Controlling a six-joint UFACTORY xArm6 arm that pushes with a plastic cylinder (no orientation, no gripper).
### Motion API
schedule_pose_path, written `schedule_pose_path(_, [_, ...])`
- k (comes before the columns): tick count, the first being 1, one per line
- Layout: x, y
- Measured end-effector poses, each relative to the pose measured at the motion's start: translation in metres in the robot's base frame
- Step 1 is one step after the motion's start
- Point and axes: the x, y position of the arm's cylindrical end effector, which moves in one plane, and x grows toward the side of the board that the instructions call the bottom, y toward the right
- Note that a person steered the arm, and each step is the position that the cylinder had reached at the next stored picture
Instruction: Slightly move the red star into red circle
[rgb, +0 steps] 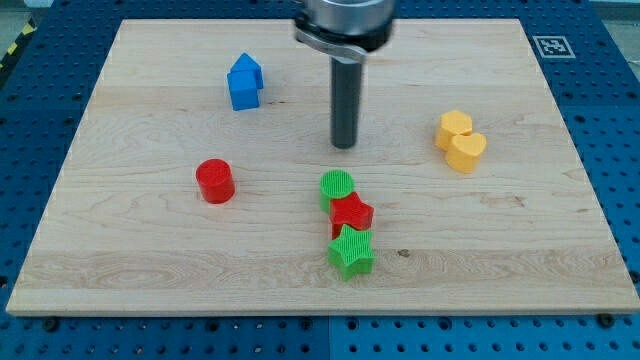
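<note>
Green star (351, 252) nearest camera, touching red star (351, 213) below my tip (344, 146). Tip bare, touching nothing. Red circle (215, 181) lower-left. Approach step; next: reach star's right side, nudge left.

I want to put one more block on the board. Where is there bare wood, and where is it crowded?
Bare wood lies between the red circle and the green circle, and right of the red star below the yellow blocks. It is crowded where the green circle, red star and green star touch in a column, below my tip.
</note>
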Motion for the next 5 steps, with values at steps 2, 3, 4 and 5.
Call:
schedule_pose_path(2, [0.068,0.033])
schedule_pose_path(3, [0.103,0.033])
schedule_pose_path(4, [0.105,0.005])
schedule_pose_path(5, [0.105,-0.038])
